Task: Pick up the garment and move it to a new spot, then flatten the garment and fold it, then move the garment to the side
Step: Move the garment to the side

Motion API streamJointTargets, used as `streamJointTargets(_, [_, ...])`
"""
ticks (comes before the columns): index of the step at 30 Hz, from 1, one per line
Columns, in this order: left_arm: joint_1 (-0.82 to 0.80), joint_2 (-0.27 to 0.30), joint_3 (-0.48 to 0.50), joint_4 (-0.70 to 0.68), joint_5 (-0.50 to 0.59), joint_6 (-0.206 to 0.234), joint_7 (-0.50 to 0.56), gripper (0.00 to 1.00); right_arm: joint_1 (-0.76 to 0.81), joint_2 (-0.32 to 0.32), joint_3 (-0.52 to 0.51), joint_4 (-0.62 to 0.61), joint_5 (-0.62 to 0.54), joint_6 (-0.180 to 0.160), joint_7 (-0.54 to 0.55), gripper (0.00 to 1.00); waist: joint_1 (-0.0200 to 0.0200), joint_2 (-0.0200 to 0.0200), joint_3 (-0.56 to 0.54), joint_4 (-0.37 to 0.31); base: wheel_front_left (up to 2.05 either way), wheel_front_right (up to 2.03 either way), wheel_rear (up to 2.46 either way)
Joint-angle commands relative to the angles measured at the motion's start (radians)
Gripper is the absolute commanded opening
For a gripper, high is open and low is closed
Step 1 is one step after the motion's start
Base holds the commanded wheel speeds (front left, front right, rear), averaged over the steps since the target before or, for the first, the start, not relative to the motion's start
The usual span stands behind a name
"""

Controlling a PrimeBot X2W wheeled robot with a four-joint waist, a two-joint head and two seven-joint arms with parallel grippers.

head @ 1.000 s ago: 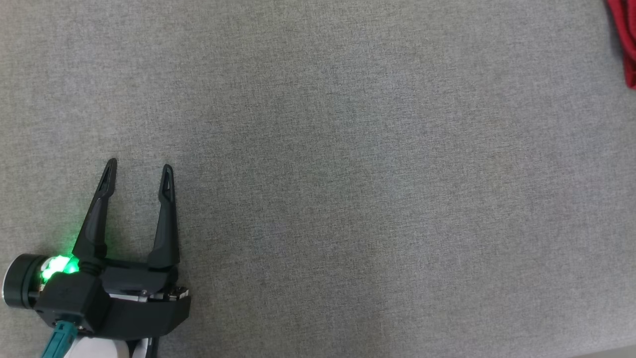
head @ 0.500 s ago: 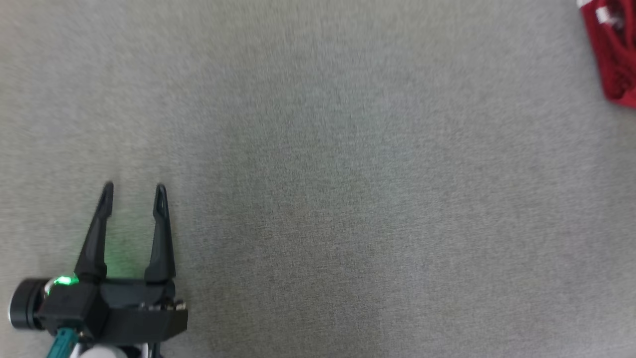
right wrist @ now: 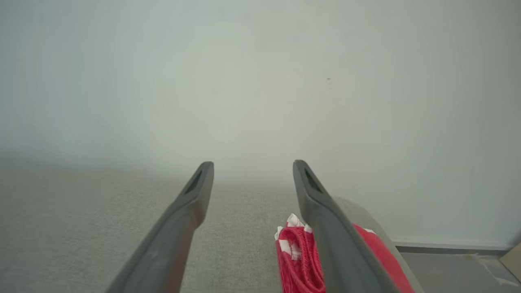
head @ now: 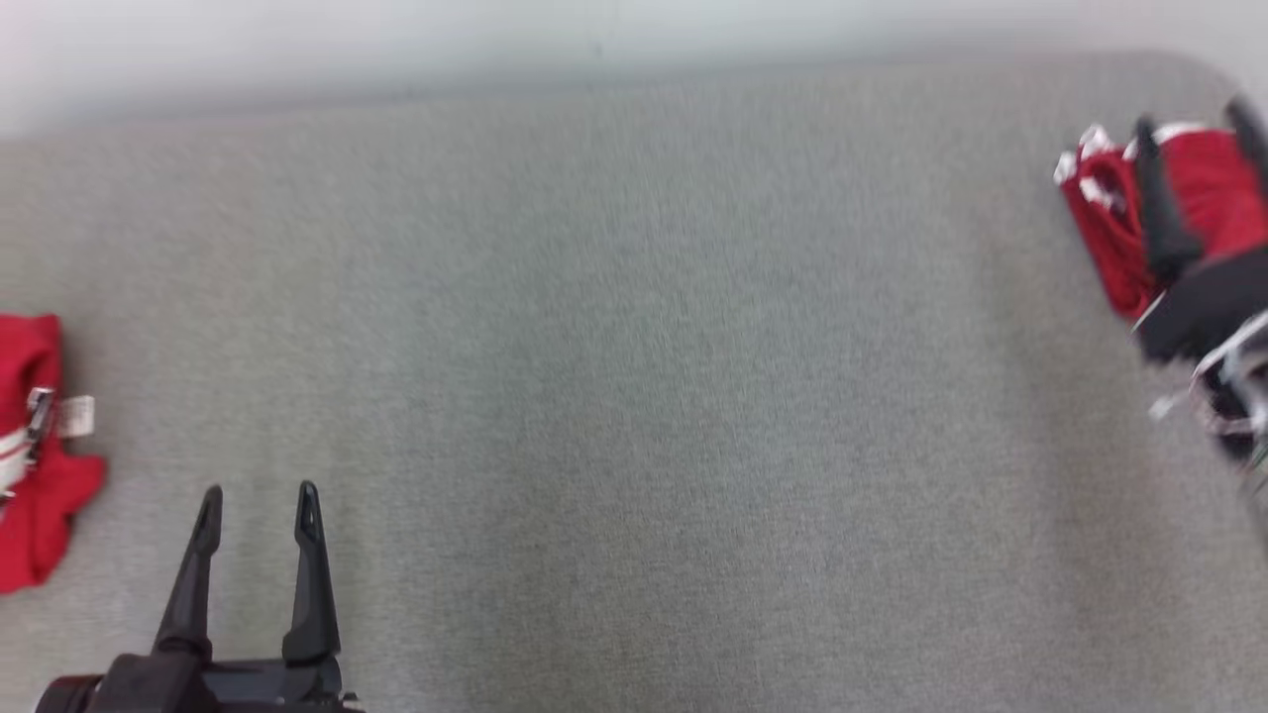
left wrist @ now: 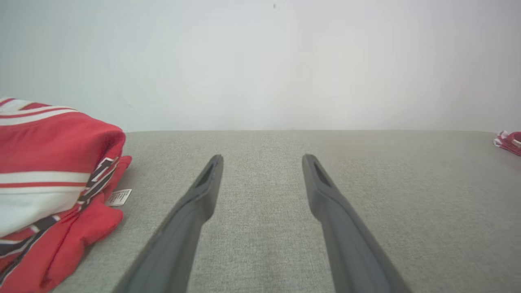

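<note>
Head camera has tipped up since a second ago: the whole picture shifts, so that is the view moving, not the things. The counter's (head: 634,396) far edge and the wall (head: 594,30) are now in frame. The garment (head: 1108,223), earlier only a red sliver at the picture's top right, shows in large part as a small folded red bundle with white trim at the counter's far right corner.

Right tool (head: 1192,117) has come into frame over that bundle, blurred. In the right wrist view the right tool (right wrist: 252,164) is spread, with nothing between its tips. The garment (right wrist: 299,256) lies low, under and beside its right finger; contact can't be told. Judgement: reads as a fresh release, so the move-to-the-side step looks done or nearly so.

Left tool (head: 259,490) sits at the near edge toward the left, also spread and pinching nothing. It is well apart from the bundle, which the left wrist view shows across the counter. A second red garment (head: 30,446) with white stripes and a tag is bunched at the left edge, just beside the left tool (left wrist: 263,156) and untouched.
</note>
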Motion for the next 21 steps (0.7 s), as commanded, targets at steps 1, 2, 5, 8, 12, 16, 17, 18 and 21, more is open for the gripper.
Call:
streamJointTargets(1, [0.025,-0.006,0.001,0.007,-0.006,-0.001,-0.003,1.00,0.076,0.028,-0.037,-0.037,0.000,-0.003,-0.007,1.00,0.0003,0.0001,-0.106,0.037,0.00,0.00,0.00])
streamJointTargets(2, [0.029,-0.006,0.001,0.010,-0.006,0.001,-0.003,1.00,0.116,0.043,-0.065,-0.070,-0.004,-0.003,-0.008,1.00,0.0003,0.0001,-0.116,0.043,0.00,0.00,0.00])
streamJointTargets(5, [0.046,-0.008,0.008,0.018,-0.009,0.003,-0.003,1.00,0.252,0.097,-0.132,-0.178,-0.039,-0.003,-0.008,1.00,0.0003,0.0001,-0.138,0.051,0.00,0.00,0.00])
streamJointTargets(8, [0.055,-0.009,0.012,0.024,-0.008,0.003,-0.003,1.00,0.337,0.133,-0.178,-0.249,-0.057,-0.003,-0.008,1.00,0.0003,0.0001,-0.151,0.056,0.00,0.00,0.00])
streamJointTargets(12, [0.074,-0.011,0.018,0.034,-0.004,0.002,-0.003,1.00,0.538,0.216,-0.245,-0.404,-0.096,-0.003,-0.008,1.00,0.0003,0.0001,-0.175,0.071,0.00,0.00,0.00])
streamJointTargets(16, [0.083,-0.011,0.017,0.040,-0.003,0.004,-0.003,1.00,0.666,0.277,-0.273,-0.509,-0.123,-0.003,-0.007,1.00,0.0003,0.0001,-0.187,0.080,0.00,0.00,0.00])
streamJointTargets(17, [0.083,-0.011,0.016,0.042,-0.003,0.003,-0.003,1.00,0.694,0.291,-0.278,-0.529,-0.130,-0.003,-0.007,1.00,0.0003,0.0001,-0.190,0.082,0.00,0.00,0.00])
streamJointTargets(18, [0.083,-0.012,0.016,0.045,-0.004,0.003,-0.003,1.00,0.721,0.306,-0.281,-0.551,-0.136,-0.003,-0.007,1.00,0.0003,0.0001,-0.194,0.085,0.00,0.00,0.00])
streamJointTargets(21, [0.081,-0.012,0.014,0.055,-0.004,0.001,-0.003,1.00,0.783,0.343,-0.292,-0.606,-0.163,-0.003,-0.007,1.00,0.0003,0.0001,-0.204,0.091,0.00,0.00,0.00])
